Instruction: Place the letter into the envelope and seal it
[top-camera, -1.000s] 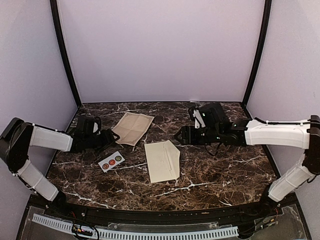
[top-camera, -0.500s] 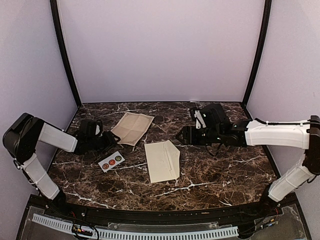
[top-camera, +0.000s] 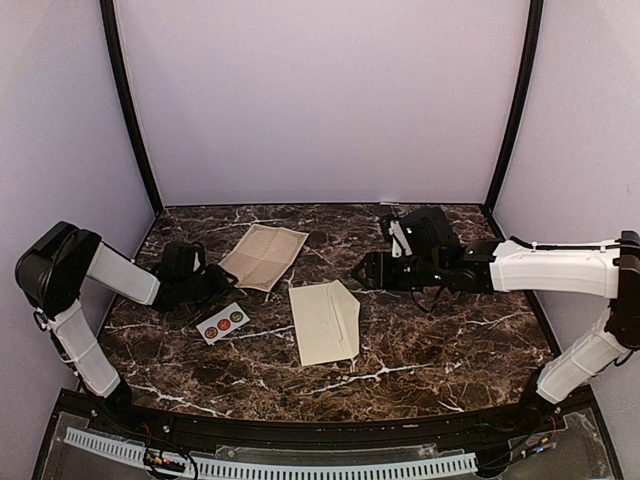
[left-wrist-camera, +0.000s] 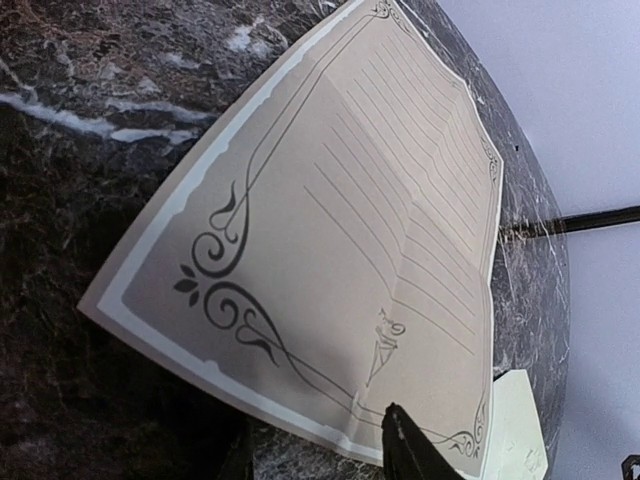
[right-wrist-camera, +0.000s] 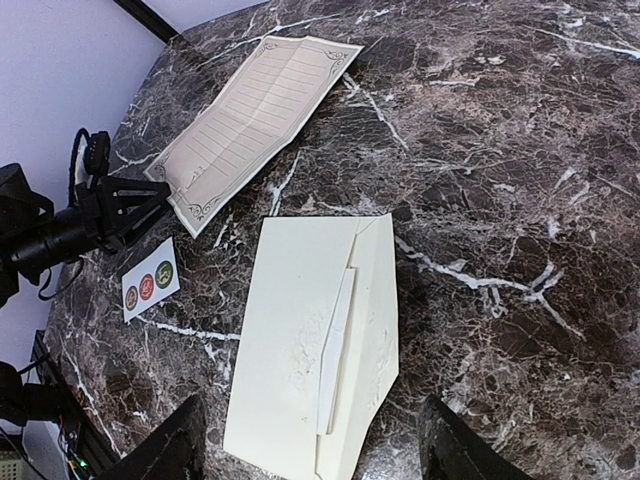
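Observation:
The letter (top-camera: 264, 255), a beige sheet with an ornate printed border, lies flat at the back left and fills the left wrist view (left-wrist-camera: 330, 230). My left gripper (top-camera: 226, 273) sits low at its near edge. Its two dark fingers (left-wrist-camera: 410, 450) stand apart either side of that slightly raised edge (left-wrist-camera: 320, 432). The cream envelope (top-camera: 325, 322) lies in the middle with its flap folded out to the right (right-wrist-camera: 300, 330). My right gripper (top-camera: 360, 270) hangs above the envelope's far side, open (right-wrist-camera: 312, 403), with nothing between its fingers.
A small white strip with three round stickers (top-camera: 222, 322) (right-wrist-camera: 150, 280) lies left of the envelope, just in front of the left gripper. Purple walls with black corner posts close in the dark marble table (top-camera: 450, 340) on three sides.
The left fingers have drawn closer together at the letter's edge, and the left arm's elbow has swung inward. The right arm, letter and envelope have barely moved.

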